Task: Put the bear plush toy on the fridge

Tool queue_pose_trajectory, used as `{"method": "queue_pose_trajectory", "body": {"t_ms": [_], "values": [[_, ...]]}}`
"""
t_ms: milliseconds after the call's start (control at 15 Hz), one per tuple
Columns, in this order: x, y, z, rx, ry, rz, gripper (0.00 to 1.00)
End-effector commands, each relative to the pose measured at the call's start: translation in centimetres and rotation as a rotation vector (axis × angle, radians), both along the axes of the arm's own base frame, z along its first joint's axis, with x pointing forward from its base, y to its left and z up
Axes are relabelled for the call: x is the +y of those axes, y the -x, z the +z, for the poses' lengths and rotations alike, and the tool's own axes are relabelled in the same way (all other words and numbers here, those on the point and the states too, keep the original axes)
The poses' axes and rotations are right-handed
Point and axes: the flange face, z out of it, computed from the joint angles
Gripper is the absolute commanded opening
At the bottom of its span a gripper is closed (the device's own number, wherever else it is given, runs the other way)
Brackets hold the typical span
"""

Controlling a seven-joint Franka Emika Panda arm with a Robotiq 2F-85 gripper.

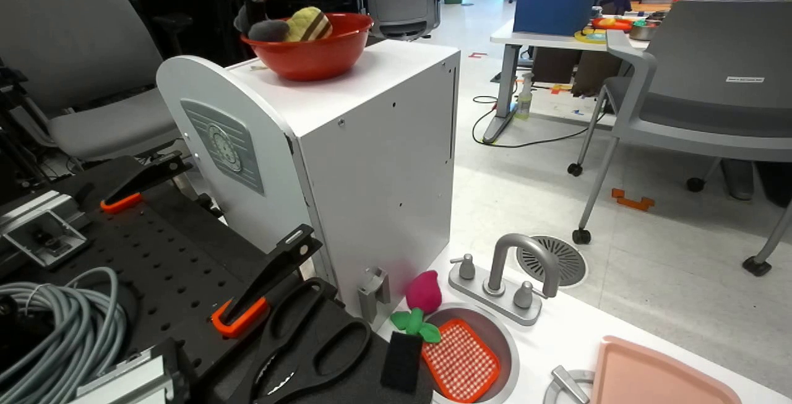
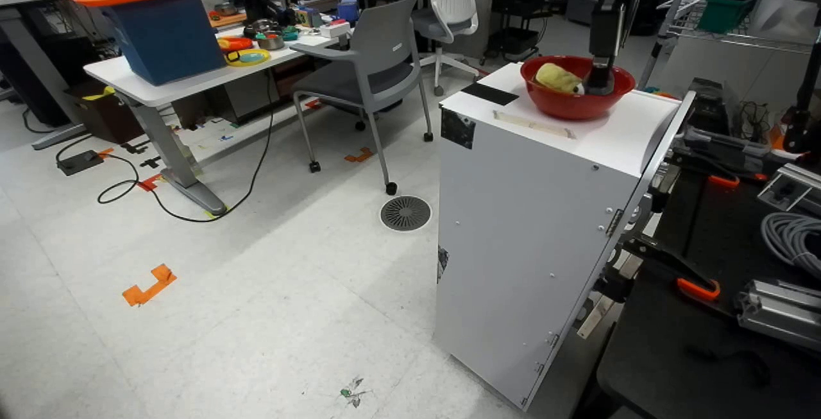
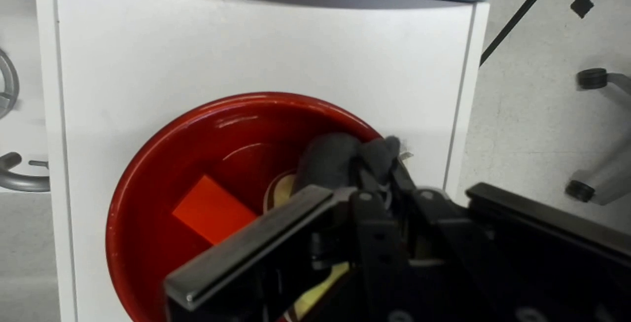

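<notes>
A robot's dark tool (image 3: pixel 383 176) pinches a soft grey part of the bear plush toy (image 3: pixel 327 160), its two fingers drawn close together, in the wrist view. The greyish toy is at the inner right side of a red bowl (image 3: pixel 143 203); whether it touches the bowl cannot be told. The bowl stands on the flat white top of the fridge (image 1: pixel 377 163), at upper left of the frame in an exterior view and upper right in an exterior view, where the tool reaches down into the bowl from above.

Just beside the toy sits a yellow piece (image 1: pixel 309 23) with brown stripes, and an orange-red block (image 3: pixel 215 209) lies in the bowl at lower left of center in the wrist view. The fridge's rounded white door (image 1: pixel 179 79) bears a grey panel (image 1: pixel 226 147).

At lower left of the frame, a black perforated table (image 1: pixel 167 262) carries a coiled grey cable (image 1: pixel 93 323) and clamps with orange handles (image 1: pixel 241 317). At bottom center, a pink lump (image 1: pixel 425 291) and a green leafy piece (image 1: pixel 416 325) are beside a toy sink (image 1: pixel 508 342) with a grey faucet (image 1: pixel 535 260); a pink tray (image 1: pixel 662 370) lies at lower right.
</notes>
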Motion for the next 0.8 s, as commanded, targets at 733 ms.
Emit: {"method": "queue_pose_trajectory", "body": {"t_ms": [733], "values": [[-2.3, 4.7, 4.5, -0.063, 0.039, -0.223, 0.02]]}}
